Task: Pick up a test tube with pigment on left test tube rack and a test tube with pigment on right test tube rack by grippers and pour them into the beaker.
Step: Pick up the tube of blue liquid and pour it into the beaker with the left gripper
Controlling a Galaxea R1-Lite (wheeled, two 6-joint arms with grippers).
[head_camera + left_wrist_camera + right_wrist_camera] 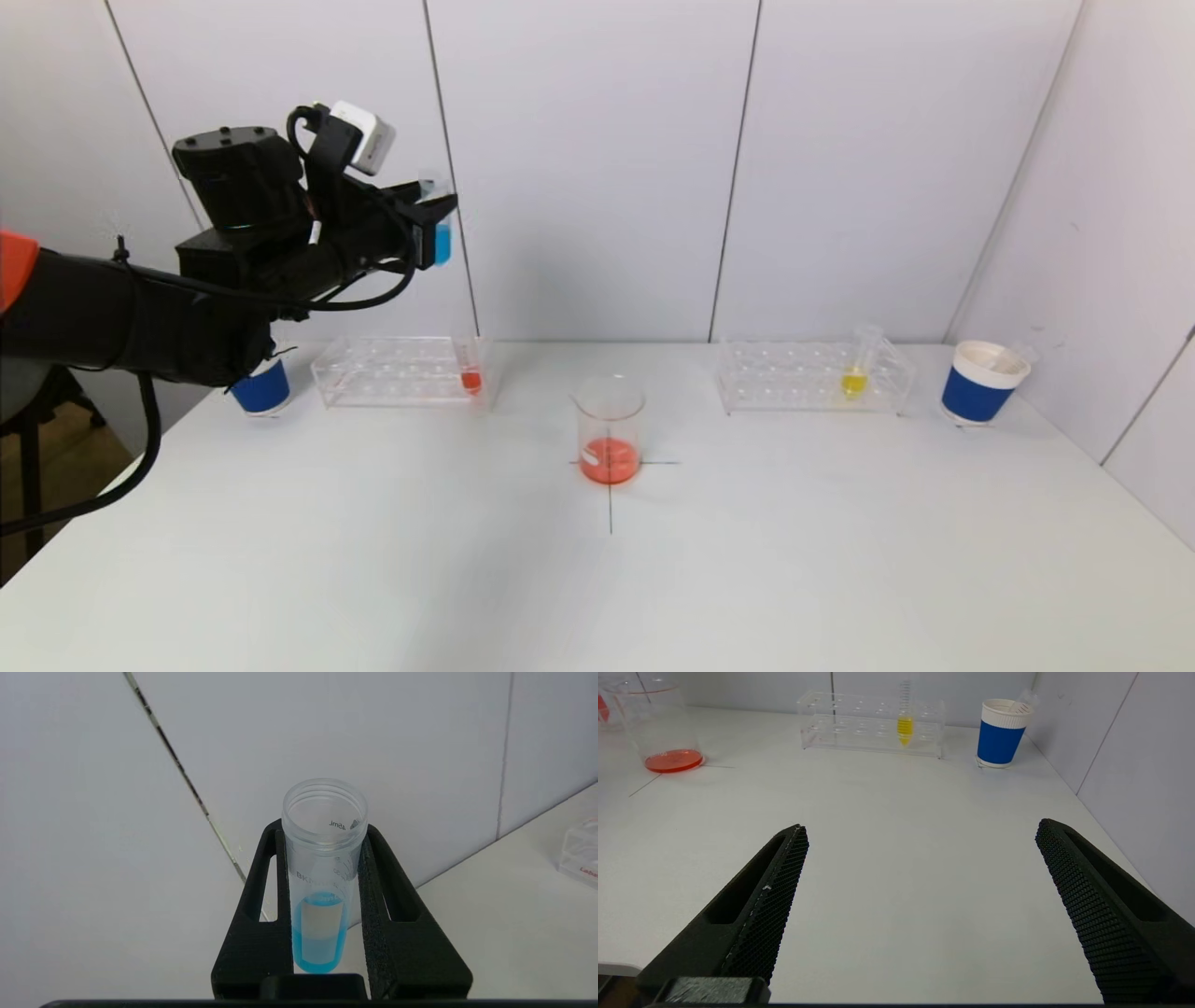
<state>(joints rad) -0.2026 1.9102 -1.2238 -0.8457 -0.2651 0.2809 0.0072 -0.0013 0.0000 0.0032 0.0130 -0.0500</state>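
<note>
Clamping the blue test tube (322,882) mid-air, left gripper (431,219) half hides it; right gripper (920,905) jaws apart

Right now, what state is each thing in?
left hand: shut on the blue test tube, raised above the left rack
blue test tube: upright, uncapped, partly filled
red test tube: in the left rack
yellow test tube: in the right rack
beaker: upright, holding red liquid
right hand: open, empty, low over the table
</note>
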